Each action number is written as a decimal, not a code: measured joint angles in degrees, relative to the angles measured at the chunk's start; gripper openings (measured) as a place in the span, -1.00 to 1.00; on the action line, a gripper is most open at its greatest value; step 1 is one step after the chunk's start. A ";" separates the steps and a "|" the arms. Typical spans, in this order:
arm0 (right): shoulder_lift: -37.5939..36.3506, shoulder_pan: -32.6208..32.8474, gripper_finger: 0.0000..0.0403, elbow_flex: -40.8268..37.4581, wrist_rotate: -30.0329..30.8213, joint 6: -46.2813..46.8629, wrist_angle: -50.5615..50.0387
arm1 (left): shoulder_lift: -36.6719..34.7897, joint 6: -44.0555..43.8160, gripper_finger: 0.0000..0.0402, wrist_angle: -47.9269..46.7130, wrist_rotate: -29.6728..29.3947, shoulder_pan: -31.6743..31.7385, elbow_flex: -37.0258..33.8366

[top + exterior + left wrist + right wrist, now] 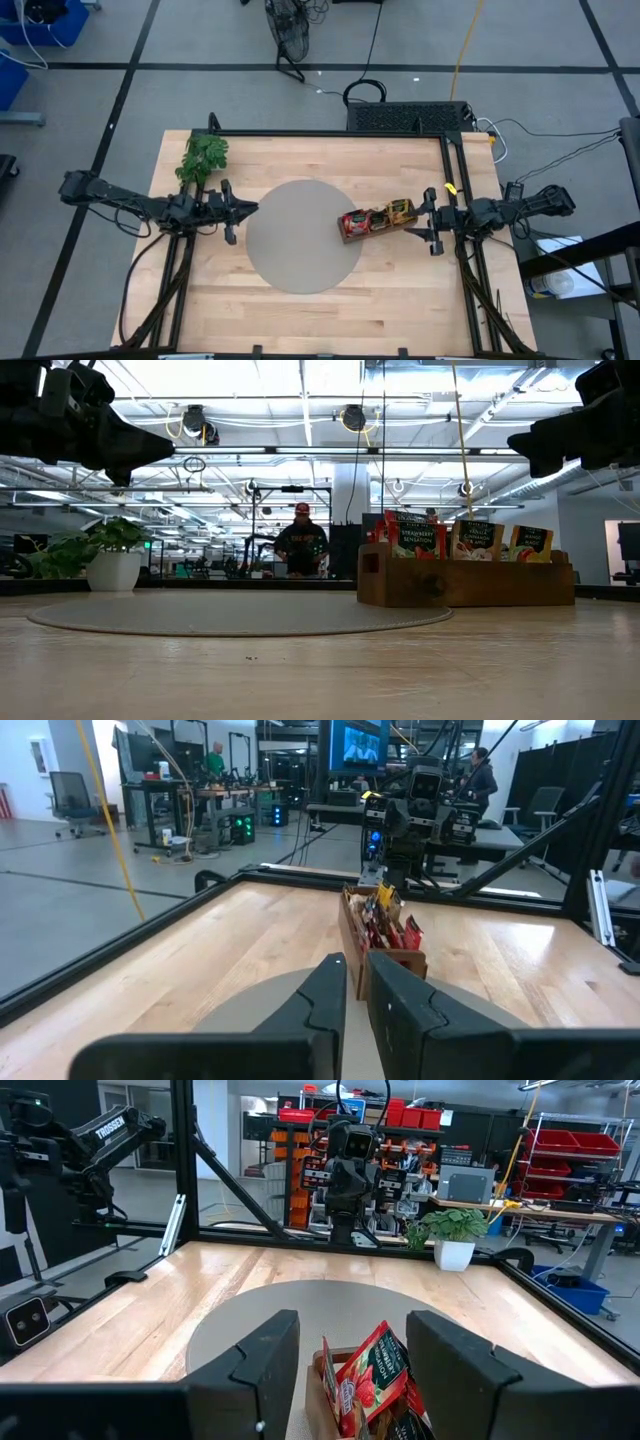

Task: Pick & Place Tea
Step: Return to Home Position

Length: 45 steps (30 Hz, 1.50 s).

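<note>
Right end effector: open, empty, above the right end of the wooden tray. You risk clipping the upright tea sachets if it dips. Left end effector: fingers together, empty, well apart.

Red square paper tea sachet, upright in the long brown wooden compartment tray: dark printed patch reads "STRAWBERRY SENSATION" in light capitals, low view. Grey-white square sachet beside it in the tray: dark patch has light lettering, too small to read for sure. Orange-yellow square sachet at the far end: same, print not legible. Dark robot arm beyond the table's black frame, right wrist view: white "TROSSEN" along its link.
</note>
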 joint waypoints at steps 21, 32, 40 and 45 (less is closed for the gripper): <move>-0.01 -0.01 -0.14 0.00 0.00 0.00 0.02 | 0.00 0.01 -0.77 0.00 -0.02 0.00 0.01; 0.01 0.00 -0.14 0.00 0.01 0.00 0.02 | 0.00 0.02 -0.77 0.01 -0.02 -0.01 0.01; 0.00 -0.01 -0.14 0.00 0.00 0.00 0.02 | 0.01 0.02 -0.77 0.01 -0.02 0.01 0.02; 0.00 -0.01 -0.13 0.00 0.00 0.00 0.02 | 0.00 0.02 -0.77 0.01 -0.02 0.00 0.03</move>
